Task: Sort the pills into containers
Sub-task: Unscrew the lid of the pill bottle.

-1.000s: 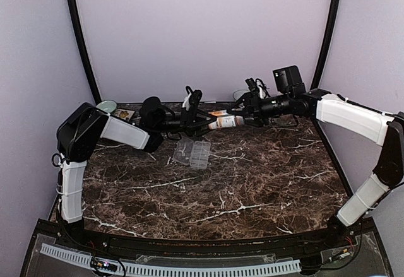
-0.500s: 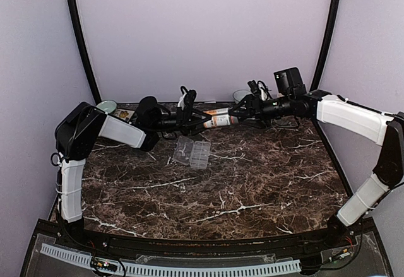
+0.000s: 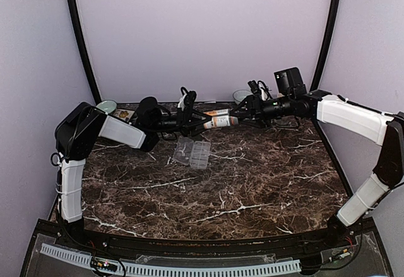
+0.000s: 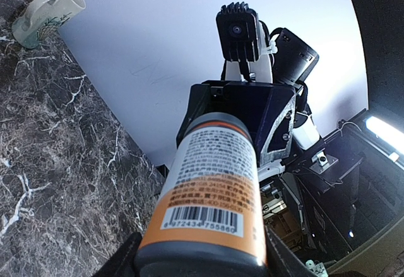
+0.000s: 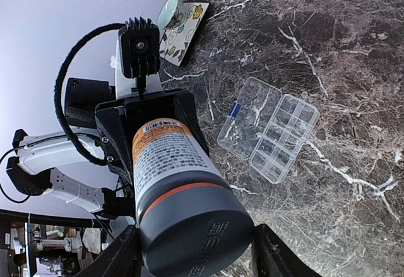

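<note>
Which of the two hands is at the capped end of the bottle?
The right hand: the grey cap of the bottle lies between its fingers. The left hand holds the opposite, barcode end.

The bottle [image 5: 165,163] has a white label with black print, orange bands and a dark grey cap. The table [image 3: 252,182] is dark brown marble with white veins, and the organizer box [image 5: 268,129] is clear plastic. The mug [image 4: 49,7] is cream with a green leaf pattern.
</note>
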`<state>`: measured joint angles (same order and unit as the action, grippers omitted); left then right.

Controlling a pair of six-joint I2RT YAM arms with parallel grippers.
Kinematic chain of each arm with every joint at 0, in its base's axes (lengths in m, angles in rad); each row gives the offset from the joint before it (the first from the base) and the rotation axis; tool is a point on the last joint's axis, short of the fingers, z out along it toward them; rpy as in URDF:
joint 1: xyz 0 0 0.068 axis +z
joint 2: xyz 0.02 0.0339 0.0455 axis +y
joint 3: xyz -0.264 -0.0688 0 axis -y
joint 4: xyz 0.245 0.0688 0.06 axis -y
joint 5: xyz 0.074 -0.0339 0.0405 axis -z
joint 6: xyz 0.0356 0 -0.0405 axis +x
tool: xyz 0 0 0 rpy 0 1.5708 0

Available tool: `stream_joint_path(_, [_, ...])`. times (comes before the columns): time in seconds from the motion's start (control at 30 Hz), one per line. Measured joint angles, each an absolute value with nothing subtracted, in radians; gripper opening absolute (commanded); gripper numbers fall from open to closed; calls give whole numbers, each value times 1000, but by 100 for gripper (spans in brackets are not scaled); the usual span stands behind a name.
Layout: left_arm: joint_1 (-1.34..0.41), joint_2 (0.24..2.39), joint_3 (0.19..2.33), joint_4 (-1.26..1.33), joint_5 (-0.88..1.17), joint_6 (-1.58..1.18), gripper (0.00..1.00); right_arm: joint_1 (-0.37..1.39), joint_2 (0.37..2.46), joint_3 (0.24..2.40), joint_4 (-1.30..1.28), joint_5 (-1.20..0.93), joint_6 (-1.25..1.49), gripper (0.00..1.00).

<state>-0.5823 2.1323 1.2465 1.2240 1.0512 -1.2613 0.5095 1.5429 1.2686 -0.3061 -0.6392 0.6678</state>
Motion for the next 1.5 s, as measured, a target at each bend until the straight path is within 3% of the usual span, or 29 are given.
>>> stream_joint_path(0.47, [-582, 2132, 1246, 1222, 1053, -1264, 43, 503, 1542, 1256, -291, -659, 658, 44])
stream_joint_path(1.13, [-595, 2132, 1264, 1289, 1055, -1384, 43, 530, 1460, 1264, -354, -570, 413, 41])
stream_joint_path(1.5, [-593, 2132, 1270, 1354, 1058, -1488, 43, 626, 1422, 1322, -417, -367, 239, 39])
